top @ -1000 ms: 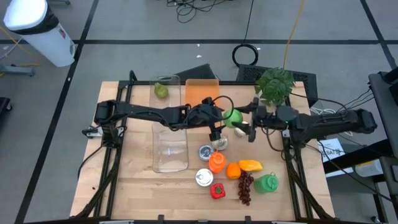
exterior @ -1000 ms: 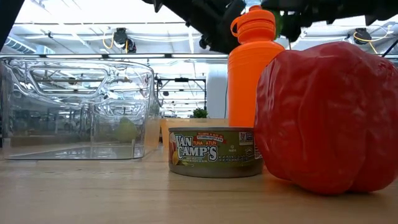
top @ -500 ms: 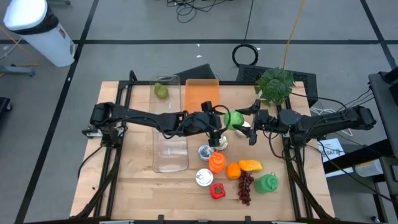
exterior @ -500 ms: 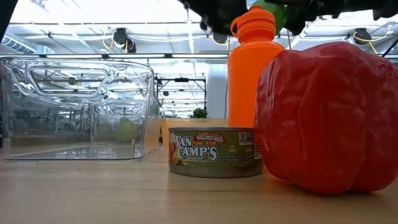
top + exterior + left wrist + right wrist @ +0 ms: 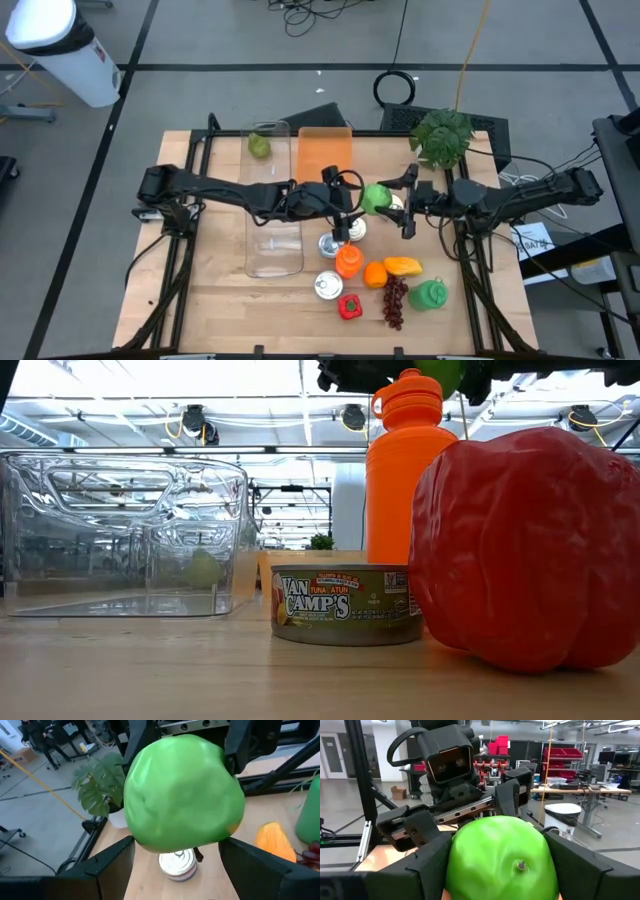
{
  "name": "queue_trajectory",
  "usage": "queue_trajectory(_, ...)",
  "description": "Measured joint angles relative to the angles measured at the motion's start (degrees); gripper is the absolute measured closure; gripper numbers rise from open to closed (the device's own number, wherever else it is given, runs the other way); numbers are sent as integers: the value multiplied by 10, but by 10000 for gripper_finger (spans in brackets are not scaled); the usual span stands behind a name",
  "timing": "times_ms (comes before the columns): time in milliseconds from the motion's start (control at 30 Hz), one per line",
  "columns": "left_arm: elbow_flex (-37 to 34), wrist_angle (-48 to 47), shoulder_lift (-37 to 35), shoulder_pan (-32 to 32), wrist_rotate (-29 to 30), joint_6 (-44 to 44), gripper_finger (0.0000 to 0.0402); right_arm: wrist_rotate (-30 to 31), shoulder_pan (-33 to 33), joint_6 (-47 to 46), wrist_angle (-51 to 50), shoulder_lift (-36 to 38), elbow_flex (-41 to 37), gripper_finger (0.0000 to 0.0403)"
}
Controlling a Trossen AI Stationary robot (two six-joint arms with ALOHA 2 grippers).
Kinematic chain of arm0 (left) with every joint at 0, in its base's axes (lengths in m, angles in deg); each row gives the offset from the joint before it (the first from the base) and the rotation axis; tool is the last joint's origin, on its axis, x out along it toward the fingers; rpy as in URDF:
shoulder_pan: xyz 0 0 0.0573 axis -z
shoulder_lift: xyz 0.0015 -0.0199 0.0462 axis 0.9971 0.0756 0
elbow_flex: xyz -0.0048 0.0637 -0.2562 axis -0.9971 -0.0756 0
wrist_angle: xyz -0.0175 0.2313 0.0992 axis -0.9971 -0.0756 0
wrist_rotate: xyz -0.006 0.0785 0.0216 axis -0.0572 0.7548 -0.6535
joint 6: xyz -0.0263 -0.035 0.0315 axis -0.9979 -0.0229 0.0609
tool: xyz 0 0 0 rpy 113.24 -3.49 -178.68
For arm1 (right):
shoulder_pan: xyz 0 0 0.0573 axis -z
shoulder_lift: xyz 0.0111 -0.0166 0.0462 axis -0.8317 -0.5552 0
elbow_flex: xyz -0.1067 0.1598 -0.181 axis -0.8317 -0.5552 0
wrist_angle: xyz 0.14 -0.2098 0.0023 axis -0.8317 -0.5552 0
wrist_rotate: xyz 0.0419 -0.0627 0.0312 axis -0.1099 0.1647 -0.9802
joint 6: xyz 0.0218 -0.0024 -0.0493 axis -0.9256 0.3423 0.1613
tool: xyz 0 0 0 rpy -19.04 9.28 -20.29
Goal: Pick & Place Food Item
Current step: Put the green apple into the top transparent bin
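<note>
The green apple [image 5: 376, 197] hangs in the air above the middle of the table, between two grippers that meet head-on. The left gripper [image 5: 358, 200] has its fingers part open just off the apple, and the right gripper [image 5: 395, 203] clasps it from the opposite end, set nearly in line with the first pair. This looks like a handover, probably toward the right arm. To do it well, one grip should be firm before the other lets go. The releasing fingers should open fully and back straight away, so they do not drag the round fruit sideways. The carry should then stay high enough to clear the upright orange bottle [image 5: 405, 470] and the cans below. The right gripper bears the weight. In the left wrist view the apple covers only the edge of a small can [image 5: 177, 865] beneath it. In the low view only a sliver of apple and dark gripper parts show at the upper edge. There the red bell pepper [image 5: 525, 550] and tuna can [image 5: 345, 605] block the table behind them.
</note>
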Motion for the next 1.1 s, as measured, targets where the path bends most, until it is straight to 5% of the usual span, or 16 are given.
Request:
queue_trajectory(667, 0, -28, -6, 5, 4, 8, 108, -3, 0, 16, 27, -9, -1, 127)
queue_trajectory(1100, -1, 22, -6, 28, 106, 71, 108, -2, 1, 34, 88, -9, -1, 127)
